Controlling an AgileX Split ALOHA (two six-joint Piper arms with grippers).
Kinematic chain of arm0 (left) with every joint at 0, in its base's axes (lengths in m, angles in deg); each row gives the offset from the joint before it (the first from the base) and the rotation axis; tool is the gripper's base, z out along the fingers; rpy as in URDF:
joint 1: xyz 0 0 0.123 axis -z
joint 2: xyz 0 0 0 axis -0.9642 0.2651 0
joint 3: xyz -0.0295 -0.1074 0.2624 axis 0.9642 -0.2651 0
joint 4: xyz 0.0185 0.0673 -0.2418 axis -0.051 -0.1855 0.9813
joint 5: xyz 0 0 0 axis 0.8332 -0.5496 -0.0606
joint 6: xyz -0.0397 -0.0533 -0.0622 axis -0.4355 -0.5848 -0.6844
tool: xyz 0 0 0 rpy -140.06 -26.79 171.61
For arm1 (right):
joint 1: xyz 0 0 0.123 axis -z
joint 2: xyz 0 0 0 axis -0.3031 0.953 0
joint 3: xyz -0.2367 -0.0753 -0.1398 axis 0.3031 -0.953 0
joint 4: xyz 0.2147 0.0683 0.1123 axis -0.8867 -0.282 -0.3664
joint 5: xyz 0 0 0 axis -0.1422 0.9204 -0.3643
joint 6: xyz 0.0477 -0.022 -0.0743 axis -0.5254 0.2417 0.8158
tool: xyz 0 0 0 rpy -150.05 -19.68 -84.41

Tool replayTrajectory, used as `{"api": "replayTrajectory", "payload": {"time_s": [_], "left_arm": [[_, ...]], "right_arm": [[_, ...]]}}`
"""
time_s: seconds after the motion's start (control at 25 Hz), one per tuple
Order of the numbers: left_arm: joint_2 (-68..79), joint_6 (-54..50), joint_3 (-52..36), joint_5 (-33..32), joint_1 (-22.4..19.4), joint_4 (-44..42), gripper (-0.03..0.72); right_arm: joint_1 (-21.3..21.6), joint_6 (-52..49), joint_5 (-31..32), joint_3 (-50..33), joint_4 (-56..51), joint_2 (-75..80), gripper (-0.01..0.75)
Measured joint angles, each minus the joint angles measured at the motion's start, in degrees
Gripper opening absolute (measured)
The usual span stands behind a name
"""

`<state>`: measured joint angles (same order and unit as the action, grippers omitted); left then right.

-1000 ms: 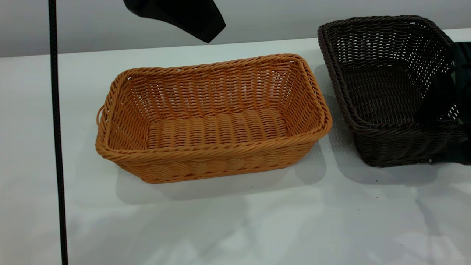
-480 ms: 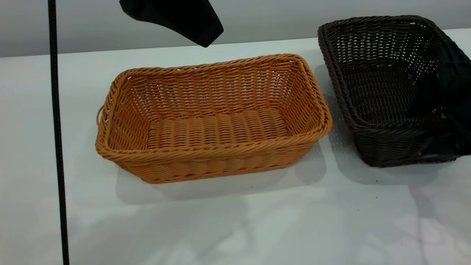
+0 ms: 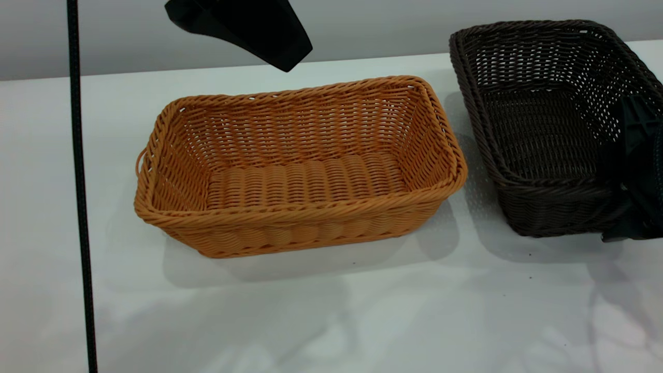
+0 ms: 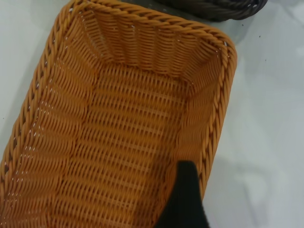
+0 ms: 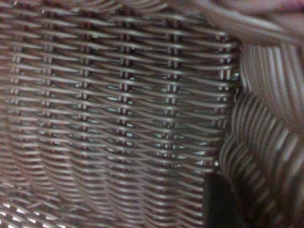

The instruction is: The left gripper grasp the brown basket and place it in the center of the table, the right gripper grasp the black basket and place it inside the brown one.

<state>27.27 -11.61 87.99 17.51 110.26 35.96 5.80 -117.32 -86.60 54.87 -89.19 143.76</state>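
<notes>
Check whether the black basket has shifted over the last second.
Yes. The black basket has shifted only very slightly, and the brown basket stays put. The right gripper is at its right wall.

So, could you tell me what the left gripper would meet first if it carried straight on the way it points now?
Most likely the brown basket. The left gripper hangs above it, and its wrist view looks straight down into the basket, so the woven floor near a long wall probably comes first, though depth is hard to judge.
</notes>
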Motion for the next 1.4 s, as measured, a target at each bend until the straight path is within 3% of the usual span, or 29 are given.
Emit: {"api": "replayTrajectory", "payload": {"time_s": [0.32,0.8,1.08,1.4], "left_arm": [[0.0,0.0,0.0,0.0,0.0,0.0,0.545],[0.0,-0.02,0.0,0.0,0.0,-0.05,0.545],[0.0,-0.02,0.0,-0.56,0.0,-0.05,0.545],[-1.45,0.41,0.0,0.28,0.0,-0.06,0.545]], "right_arm": [[0.0,-0.05,-1.61,-0.05,-0.01,0.57,0.12],[1.71,-2.95,-5.34,-0.05,0.34,-1.75,0.121],[8.03,2.54,0.82,-0.05,7.72,-8.71,0.121],[22.27,14.49,14.37,2.09,14.98,-18.67,0.121]]}}
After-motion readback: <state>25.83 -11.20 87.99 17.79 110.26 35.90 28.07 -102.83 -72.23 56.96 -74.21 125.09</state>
